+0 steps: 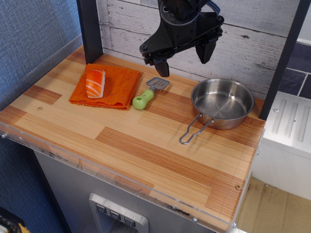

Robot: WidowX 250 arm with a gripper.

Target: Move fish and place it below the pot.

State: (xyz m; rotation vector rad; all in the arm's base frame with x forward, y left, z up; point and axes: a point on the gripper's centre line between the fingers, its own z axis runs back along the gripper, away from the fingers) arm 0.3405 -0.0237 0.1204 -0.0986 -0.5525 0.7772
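The fish (pixel 95 83), an orange toy salmon slice with white stripes, lies on the orange woven cloth (pixel 119 87) at the back left of the wooden table. The pot (pixel 222 103), a shiny steel pan with a wire loop handle (pixel 193 131), sits at the back right. My gripper (pixel 186 60) hangs open and empty above the back of the table, between the cloth and the pot, clear of both.
A green-handled grey spatula (pixel 148 94) lies between the cloth and the pot. A dark post (pixel 90 29) stands at the back left and a plank wall (pixel 252 43) runs behind. The table's front edge (pixel 121 177) has a clear plastic lip.
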